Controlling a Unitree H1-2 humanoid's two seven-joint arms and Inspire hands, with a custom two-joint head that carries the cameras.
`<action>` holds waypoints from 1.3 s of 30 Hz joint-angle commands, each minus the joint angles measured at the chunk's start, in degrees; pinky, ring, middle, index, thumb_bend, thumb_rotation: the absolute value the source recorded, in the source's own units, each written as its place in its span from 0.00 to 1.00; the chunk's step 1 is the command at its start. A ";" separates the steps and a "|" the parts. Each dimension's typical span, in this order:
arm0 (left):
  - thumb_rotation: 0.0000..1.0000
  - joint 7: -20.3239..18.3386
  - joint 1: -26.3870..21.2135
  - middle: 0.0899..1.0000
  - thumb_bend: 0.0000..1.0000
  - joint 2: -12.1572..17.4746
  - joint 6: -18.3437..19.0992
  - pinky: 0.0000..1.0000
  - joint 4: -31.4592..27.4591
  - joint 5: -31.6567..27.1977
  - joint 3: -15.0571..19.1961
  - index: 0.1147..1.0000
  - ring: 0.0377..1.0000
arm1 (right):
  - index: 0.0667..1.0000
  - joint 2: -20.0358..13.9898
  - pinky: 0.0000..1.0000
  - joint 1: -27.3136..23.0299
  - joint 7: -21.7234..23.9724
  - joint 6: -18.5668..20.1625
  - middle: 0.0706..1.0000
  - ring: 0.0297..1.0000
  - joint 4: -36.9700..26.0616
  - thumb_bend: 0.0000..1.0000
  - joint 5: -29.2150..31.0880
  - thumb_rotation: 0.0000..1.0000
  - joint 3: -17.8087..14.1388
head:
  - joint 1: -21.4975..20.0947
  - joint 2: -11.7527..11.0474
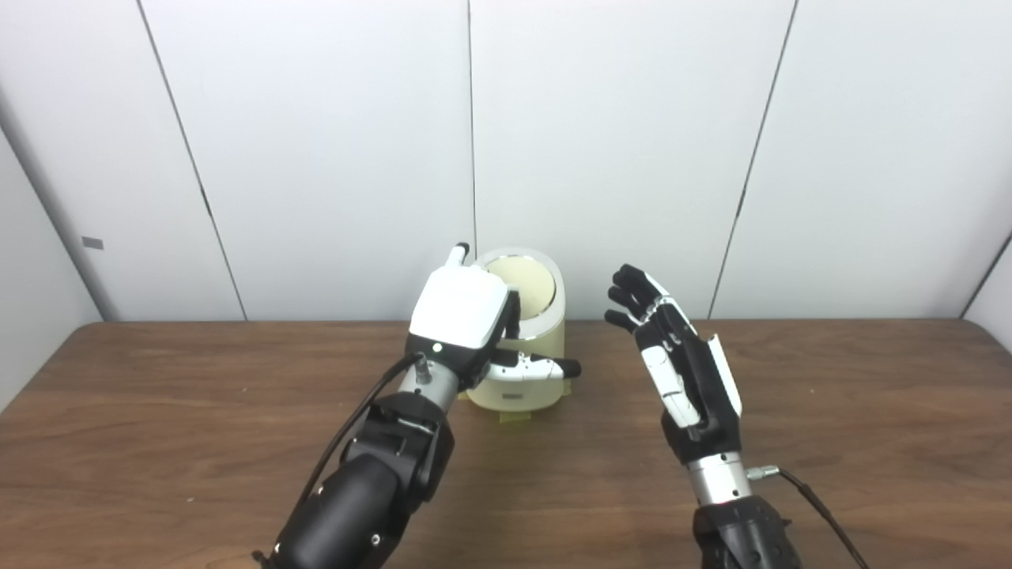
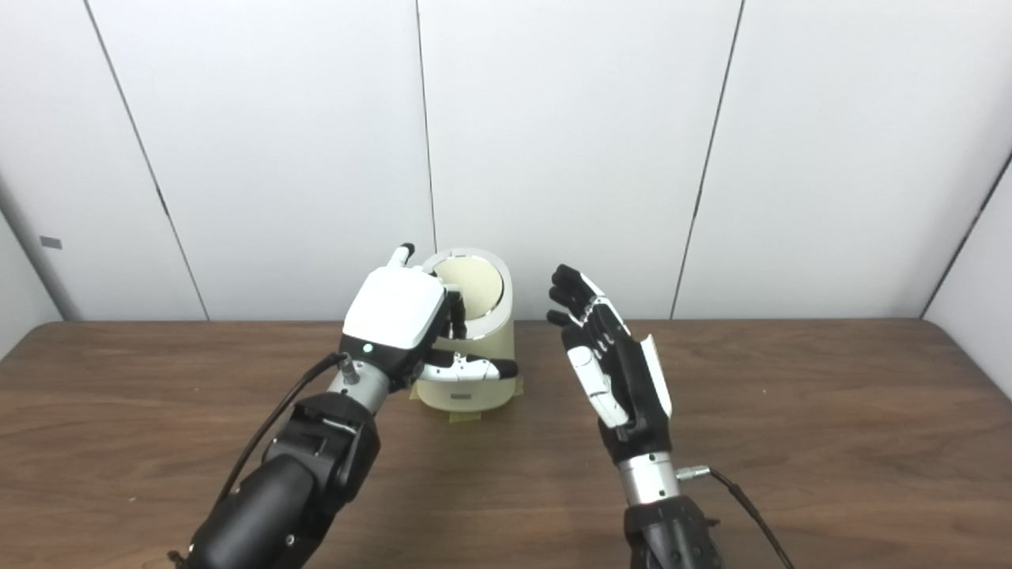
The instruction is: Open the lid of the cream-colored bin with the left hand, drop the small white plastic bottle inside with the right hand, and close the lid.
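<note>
My left hand (image 1: 462,320) rests, fingers curled, on the bin's lid (image 1: 523,288); right hand (image 1: 686,371), at three o'clock, is empty and spread. Press down gently.

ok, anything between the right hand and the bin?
Nothing visible. The right hand, open and empty, is raised right of the bin, with only bare table between them. The left hand is at the bin's left, thumb across its front.
</note>
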 commanded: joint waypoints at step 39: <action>0.98 32.71 12.34 0.98 0.46 -11.16 -29.43 0.95 -11.59 -43.15 22.51 0.95 0.96 | 0.84 0.97 0.79 -2.46 0.25 -0.84 0.87 0.86 -0.42 0.31 0.20 0.70 -0.55 | 0.00 -0.54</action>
